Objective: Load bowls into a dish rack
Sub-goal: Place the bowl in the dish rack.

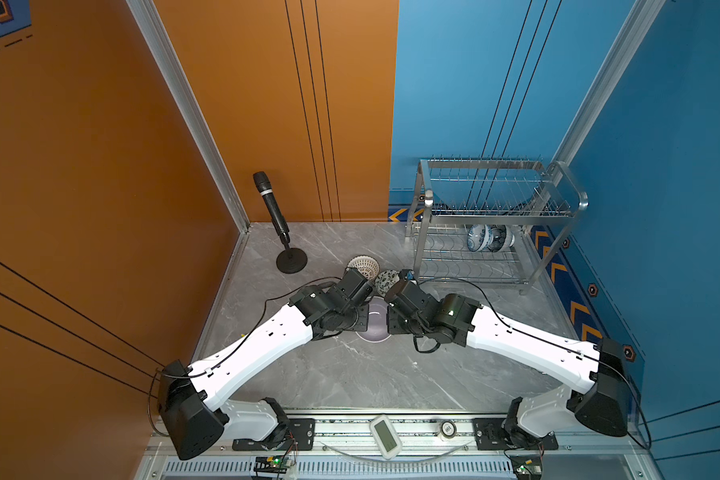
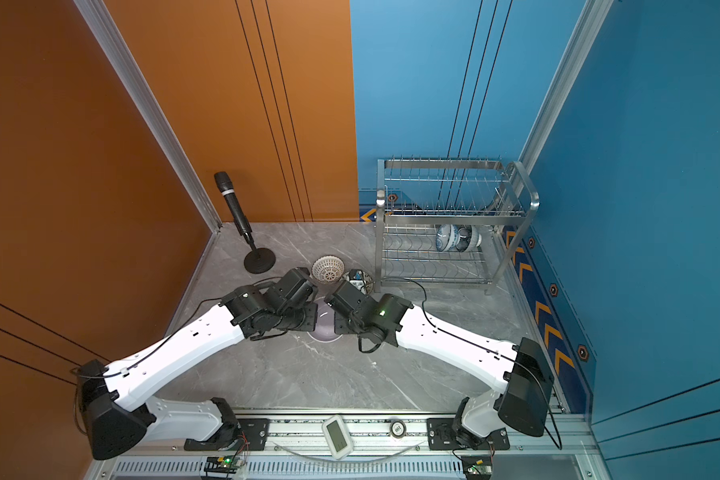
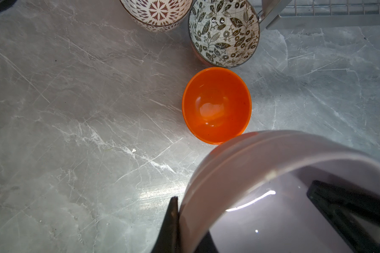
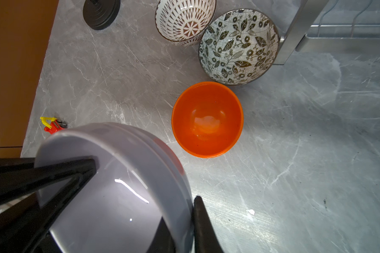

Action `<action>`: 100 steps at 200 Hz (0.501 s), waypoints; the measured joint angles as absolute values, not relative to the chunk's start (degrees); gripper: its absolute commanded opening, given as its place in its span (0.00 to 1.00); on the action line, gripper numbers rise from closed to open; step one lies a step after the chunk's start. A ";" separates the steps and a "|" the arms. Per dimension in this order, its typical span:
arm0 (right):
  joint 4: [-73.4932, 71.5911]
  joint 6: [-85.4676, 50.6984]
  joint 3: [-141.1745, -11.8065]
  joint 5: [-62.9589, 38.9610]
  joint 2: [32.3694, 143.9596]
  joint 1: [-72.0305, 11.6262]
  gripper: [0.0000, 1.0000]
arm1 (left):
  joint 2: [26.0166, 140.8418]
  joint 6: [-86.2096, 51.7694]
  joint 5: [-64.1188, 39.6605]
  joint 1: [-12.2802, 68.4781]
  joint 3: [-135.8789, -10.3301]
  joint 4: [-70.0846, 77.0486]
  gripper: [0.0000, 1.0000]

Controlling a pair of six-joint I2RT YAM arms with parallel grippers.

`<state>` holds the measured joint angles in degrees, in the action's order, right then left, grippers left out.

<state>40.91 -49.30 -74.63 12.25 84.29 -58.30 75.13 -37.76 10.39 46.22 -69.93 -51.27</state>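
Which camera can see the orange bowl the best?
The right wrist view: the orange bowl shows whole, open side up. The left wrist view shows it too, but the lilac bowl covers a bit of its rim. In both top views the arms hide it.

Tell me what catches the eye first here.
The left claw and right claw both grip the lilac bowl by its rim, at the centre of the scene. A bright orange bowl sits upright just beyond it, and two blue bowls stand in the lower tier of the dish rack, far right.
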 measured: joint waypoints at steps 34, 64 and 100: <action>41.15 -49.82 -74.72 13.91 84.33 -58.61 0.00 | 75.20 -37.56 10.83 46.57 -70.48 -51.05 0.09; 41.78 -50.59 -74.74 15.79 84.60 -58.61 0.00 | 75.46 -37.32 10.76 46.85 -71.64 -50.68 0.15; 43.46 -51.75 -74.70 18.11 84.73 -58.48 0.00 | 75.46 -37.15 9.43 47.00 -72.49 -49.08 0.20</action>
